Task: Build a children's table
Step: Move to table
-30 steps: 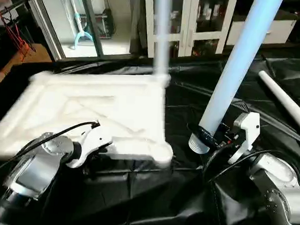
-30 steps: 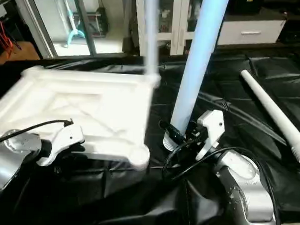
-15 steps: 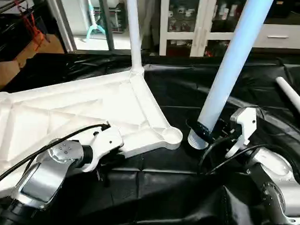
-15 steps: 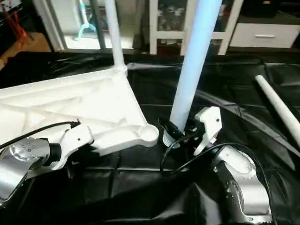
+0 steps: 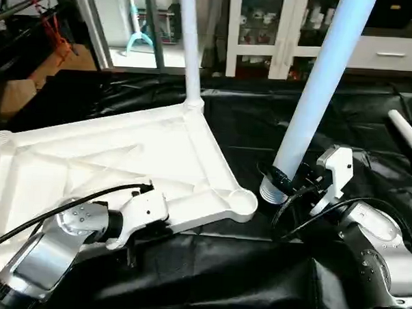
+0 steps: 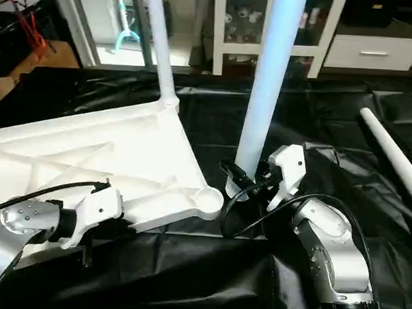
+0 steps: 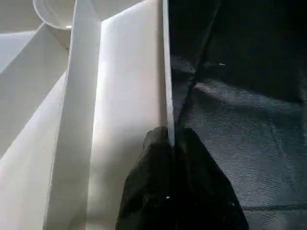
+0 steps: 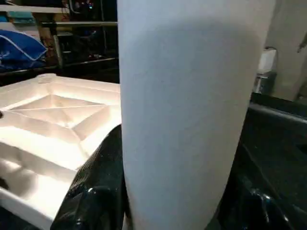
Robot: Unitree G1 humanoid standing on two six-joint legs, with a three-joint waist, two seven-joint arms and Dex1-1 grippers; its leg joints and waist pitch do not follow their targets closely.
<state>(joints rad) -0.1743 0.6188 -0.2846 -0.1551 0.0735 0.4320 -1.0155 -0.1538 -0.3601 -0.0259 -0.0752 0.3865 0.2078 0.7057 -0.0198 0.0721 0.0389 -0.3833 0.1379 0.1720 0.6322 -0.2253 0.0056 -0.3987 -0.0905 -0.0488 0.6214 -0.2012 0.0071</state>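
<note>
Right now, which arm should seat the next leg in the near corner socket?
Right. Its gripper already holds a leg upright beside the empty socket; the left gripper is pinching the tabletop edge, steadying it.

Both head views look forward and down, sharing the white tabletop [image 5: 123, 164]. The left wrist view sits close along its rim; the right wrist view faces a leg [image 8: 192, 110] at very short range.
</note>
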